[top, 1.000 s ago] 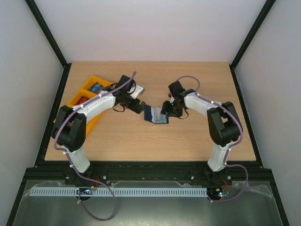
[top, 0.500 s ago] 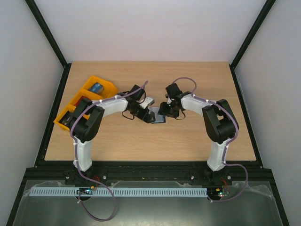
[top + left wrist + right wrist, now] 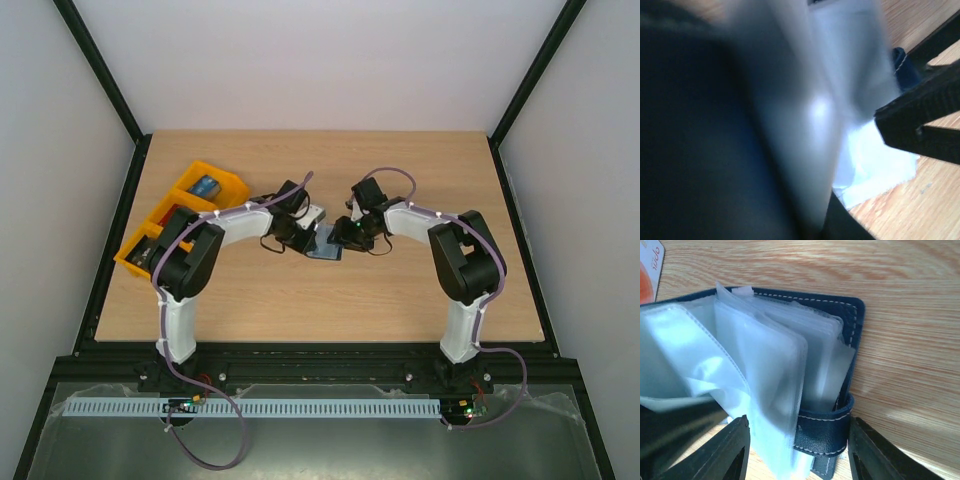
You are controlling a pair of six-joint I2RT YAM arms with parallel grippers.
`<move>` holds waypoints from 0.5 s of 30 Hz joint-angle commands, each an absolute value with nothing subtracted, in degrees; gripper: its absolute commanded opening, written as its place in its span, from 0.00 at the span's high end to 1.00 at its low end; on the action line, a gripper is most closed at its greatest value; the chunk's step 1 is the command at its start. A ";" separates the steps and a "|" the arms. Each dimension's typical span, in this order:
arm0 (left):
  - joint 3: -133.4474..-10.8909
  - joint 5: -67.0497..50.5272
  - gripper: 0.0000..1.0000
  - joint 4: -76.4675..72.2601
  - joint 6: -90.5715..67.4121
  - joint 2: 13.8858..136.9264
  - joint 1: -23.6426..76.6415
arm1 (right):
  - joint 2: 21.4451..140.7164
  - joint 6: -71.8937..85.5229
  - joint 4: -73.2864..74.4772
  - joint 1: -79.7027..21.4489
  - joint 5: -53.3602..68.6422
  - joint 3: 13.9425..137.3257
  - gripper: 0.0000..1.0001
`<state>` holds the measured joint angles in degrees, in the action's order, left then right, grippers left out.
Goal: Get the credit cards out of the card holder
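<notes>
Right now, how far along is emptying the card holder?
Done: one white card with a red mark lies on the table beside the open card holder. In hand: right gripper straddles its snap tab; left gripper is there too, grip blurred. Left: checking the clear sleeves.

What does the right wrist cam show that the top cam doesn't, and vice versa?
Right wrist only: clear sleeves fanned open, white stitching, a snap tab, and the corner of a white card with an orange-red mark, lying on the wood at the frame's top left.

Top external only: the left arm, the right arm, and the orange tray with a blue item in its farthest compartment.

Both: the navy card holder on the wooden table.
</notes>
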<state>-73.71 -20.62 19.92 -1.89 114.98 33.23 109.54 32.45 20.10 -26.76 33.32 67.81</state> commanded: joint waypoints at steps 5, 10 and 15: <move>-73.92 -17.55 0.98 20.00 -1.84 116.07 32.05 | 105.75 28.38 23.97 -24.94 34.42 70.52 0.46; -73.51 -17.39 0.98 19.39 0.87 110.13 31.52 | 99.20 24.34 23.69 -21.30 37.35 68.65 0.39; -74.37 -22.51 0.98 21.38 5.57 101.28 31.11 | 88.82 20.77 19.30 -17.02 44.06 66.45 0.30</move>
